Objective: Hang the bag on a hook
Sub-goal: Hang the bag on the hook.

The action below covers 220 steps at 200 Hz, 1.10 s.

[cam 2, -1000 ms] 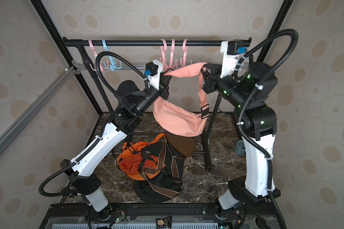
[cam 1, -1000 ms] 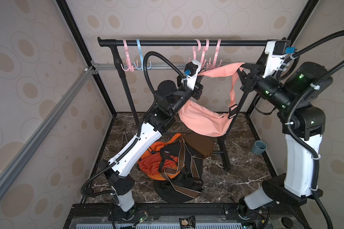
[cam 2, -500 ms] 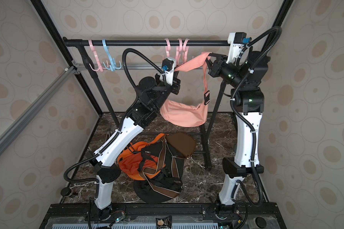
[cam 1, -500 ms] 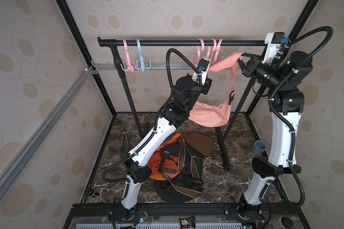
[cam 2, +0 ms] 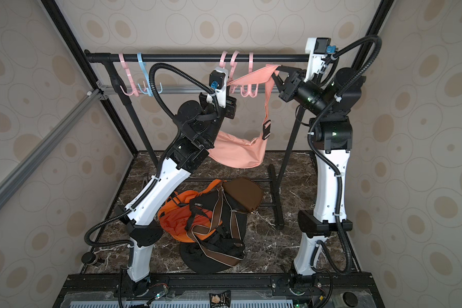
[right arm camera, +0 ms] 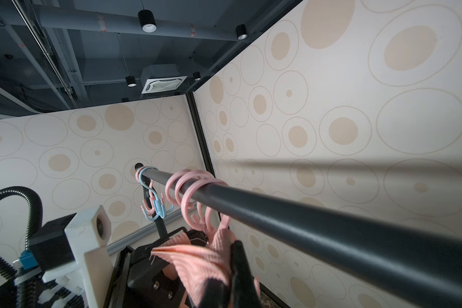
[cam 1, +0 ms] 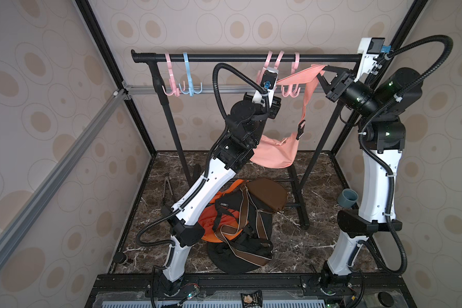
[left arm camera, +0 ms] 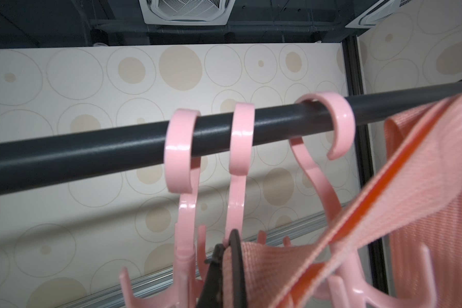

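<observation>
The pink bag (cam 1: 275,156) (cam 2: 238,154) hangs in the air below the black rail (cam 1: 224,57). Its strap (cam 1: 296,77) is stretched between both grippers just under the rail. My left gripper (cam 1: 277,83) (left arm camera: 227,249) is shut on the strap's (left arm camera: 278,261) left end, right by the prongs of three pink hooks (cam 1: 279,62) (left arm camera: 238,149). To the right of those hooks my right gripper (cam 1: 323,70) (right arm camera: 231,266) is shut on the strap's (right arm camera: 198,262) other end, close beneath the rail (right arm camera: 331,229). The strap rests on no prong that I can see.
One pink hook and a blue hook (cam 1: 188,80) hang at the rail's left end. Orange (cam 1: 211,216), brown (cam 1: 267,193) and black bags lie piled on the marble floor. A grey cup (cam 1: 347,198) stands by the right arm; tongs (cam 1: 168,184) lie at left. The rack's legs stand behind.
Both grippers have carried the strap upward and closer to the rail; its right end now sits just under the bar. The bag's body has risen a little with it.
</observation>
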{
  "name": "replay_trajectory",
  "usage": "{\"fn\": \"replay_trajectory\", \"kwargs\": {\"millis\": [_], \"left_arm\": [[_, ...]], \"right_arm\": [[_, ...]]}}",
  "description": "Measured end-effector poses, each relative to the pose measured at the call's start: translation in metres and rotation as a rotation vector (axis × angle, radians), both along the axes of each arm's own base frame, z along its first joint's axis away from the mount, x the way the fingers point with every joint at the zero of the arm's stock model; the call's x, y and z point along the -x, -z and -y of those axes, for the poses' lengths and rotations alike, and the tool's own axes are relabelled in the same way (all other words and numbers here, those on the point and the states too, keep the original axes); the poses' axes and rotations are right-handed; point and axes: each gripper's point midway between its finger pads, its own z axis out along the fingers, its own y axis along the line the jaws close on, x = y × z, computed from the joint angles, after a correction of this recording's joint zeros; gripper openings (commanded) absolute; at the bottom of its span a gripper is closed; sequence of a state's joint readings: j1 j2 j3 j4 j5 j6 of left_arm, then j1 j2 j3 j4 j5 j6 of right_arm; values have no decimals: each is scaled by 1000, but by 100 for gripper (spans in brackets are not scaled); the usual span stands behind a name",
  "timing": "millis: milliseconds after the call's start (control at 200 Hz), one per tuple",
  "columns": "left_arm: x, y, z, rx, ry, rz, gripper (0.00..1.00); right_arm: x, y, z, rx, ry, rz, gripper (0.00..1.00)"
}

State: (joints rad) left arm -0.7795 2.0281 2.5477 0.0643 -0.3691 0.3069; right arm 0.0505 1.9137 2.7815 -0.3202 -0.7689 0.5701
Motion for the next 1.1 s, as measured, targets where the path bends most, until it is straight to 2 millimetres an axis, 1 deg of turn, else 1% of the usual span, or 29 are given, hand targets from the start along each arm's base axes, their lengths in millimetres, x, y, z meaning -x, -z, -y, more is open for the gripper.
{"fn": "replay_trajectory", "kwargs": {"millis": [115, 275, 355, 585, 700, 845, 945, 1025, 1055, 1095, 1100], "left_arm": [[-8, 6, -2, -38, -75, 18, 0], [-25, 29, 1, -101, -169, 2, 0], [-31, 37, 3, -122, -196, -1, 0], [-29, 33, 0, -123, -214, 21, 0], [-32, 38, -2, -128, -229, 2, 0], [-34, 44, -1, -132, -232, -25, 0], [-35, 48, -1, -124, -229, -48, 0], [-37, 53, 0, -117, -222, -68, 0], [-38, 56, 1, -114, -219, -75, 0], [-39, 59, 2, -110, -218, -86, 0], [-39, 60, 2, -107, -218, -88, 0]], "right_arm": [[-14, 7, -1, -3, -4, -12, 0], [-37, 21, -1, -10, 4, -48, 0], [-42, 21, -1, -9, 8, -27, 0], [-42, 22, -1, -5, 5, -28, 0], [-42, 24, -1, -2, 4, -32, 0], [-36, 27, -1, 8, 10, -50, 0], [-31, 34, 1, 8, 27, -94, 0], [-28, 45, 4, 8, 56, -135, 0], [-29, 52, 5, 6, 71, -155, 0], [-25, 55, 5, 2, 84, -164, 0], [-26, 59, 4, 2, 87, -174, 0]]}}
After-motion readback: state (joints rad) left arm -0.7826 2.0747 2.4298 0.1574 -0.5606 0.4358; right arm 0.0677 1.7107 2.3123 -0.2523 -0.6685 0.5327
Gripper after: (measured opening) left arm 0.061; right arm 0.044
